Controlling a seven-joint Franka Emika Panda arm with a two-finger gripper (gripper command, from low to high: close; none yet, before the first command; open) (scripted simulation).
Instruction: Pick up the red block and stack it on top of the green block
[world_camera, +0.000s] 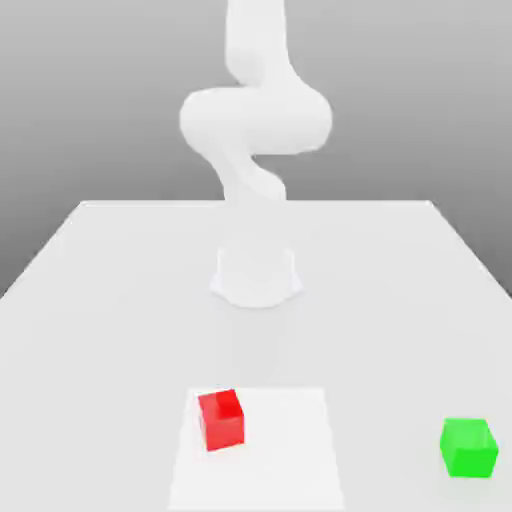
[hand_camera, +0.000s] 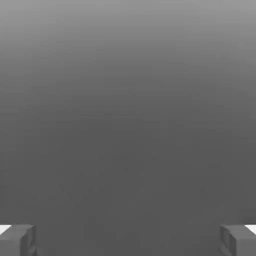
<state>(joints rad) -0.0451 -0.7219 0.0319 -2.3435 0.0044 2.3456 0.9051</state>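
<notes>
So the red block (world_camera: 221, 419) is found down on the white square (world_camera: 285, 460), over toward the exterior view's left side of it and pretty close to the square's far edge. It's sitting flat, but kinda twisted: its sides are turned a little off the square's edges, so it isn't lined up with them. Being a cube, it's about as long as it is wide, so no long axis can really be picked out.

The green block (world_camera: 469, 447) is set well apart from it, off the square and straight on the bench (world_camera: 380, 300), near the exterior view's right edge. That one is parked flat too, and its near face is pointed pretty much straight at the camera. The two look about the same size, and both are plain coloured.

Further back, the white arm (world_camera: 256, 120) is seen standing on its base (world_camera: 256, 280), with its upper part cut off by the top of the exterior view. In the hand view the tool (hand_camera: 128, 241) is spread wide, its two fingers (hand_camera: 18, 241) held well apart, and just a grey backdrop (hand_camera: 128, 125) is seen between them.
</notes>
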